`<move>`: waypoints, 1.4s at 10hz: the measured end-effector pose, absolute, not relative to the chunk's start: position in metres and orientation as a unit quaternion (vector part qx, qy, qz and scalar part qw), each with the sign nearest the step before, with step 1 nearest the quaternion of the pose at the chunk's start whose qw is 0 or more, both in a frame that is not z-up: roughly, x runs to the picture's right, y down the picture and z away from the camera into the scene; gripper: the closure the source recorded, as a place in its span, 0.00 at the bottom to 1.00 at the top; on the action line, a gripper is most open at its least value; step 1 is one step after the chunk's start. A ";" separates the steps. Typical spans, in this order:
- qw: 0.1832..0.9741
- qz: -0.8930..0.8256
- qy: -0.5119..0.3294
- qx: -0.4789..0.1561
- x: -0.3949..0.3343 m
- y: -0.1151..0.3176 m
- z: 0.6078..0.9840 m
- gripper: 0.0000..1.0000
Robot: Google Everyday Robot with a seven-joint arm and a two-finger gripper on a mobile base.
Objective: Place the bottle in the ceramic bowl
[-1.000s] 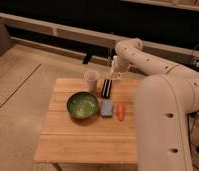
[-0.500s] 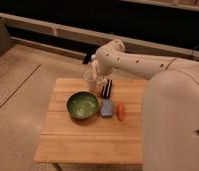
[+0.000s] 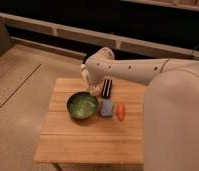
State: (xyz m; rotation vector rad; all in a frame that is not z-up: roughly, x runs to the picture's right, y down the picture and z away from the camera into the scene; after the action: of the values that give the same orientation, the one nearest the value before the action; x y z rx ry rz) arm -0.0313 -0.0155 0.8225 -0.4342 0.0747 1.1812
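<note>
The ceramic bowl [image 3: 82,106] is round and dark green with a lighter green inside. It sits left of centre on the wooden table [image 3: 88,140]. My gripper [image 3: 94,89] hangs at the end of the white arm, just above the bowl's far right rim. A small pale shape shows at the gripper's tip. I cannot tell whether it is the bottle or part of the gripper. No bottle shows anywhere else on the table.
A black rectangular object [image 3: 107,88] lies right of the gripper. A grey-blue sponge [image 3: 107,108] and an orange carrot-like piece [image 3: 121,111] lie right of the bowl. The white arm crosses the table's far right and fills the right side of the view.
The gripper has moved left and toward the front, from beside the pale cup at the table's far edge to just above the bowl's far rim. The cup is now hidden behind the arm.
</note>
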 end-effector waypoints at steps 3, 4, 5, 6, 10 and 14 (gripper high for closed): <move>0.808 0.551 0.033 -0.205 -0.032 -0.015 0.824 1.00; 0.811 0.544 0.030 -0.212 -0.036 -0.011 0.827 1.00; 0.816 0.531 0.026 -0.230 -0.050 0.001 0.832 1.00; 0.818 0.518 0.022 -0.248 -0.066 0.014 0.837 1.00; 0.813 0.500 0.026 -0.298 -0.086 0.054 0.849 1.00; 0.806 0.483 0.044 -0.338 -0.086 0.089 0.848 0.98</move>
State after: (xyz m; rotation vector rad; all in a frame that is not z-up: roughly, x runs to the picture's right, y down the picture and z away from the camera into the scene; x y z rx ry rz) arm -0.0862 0.0892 0.8479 -0.7242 0.0947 1.0338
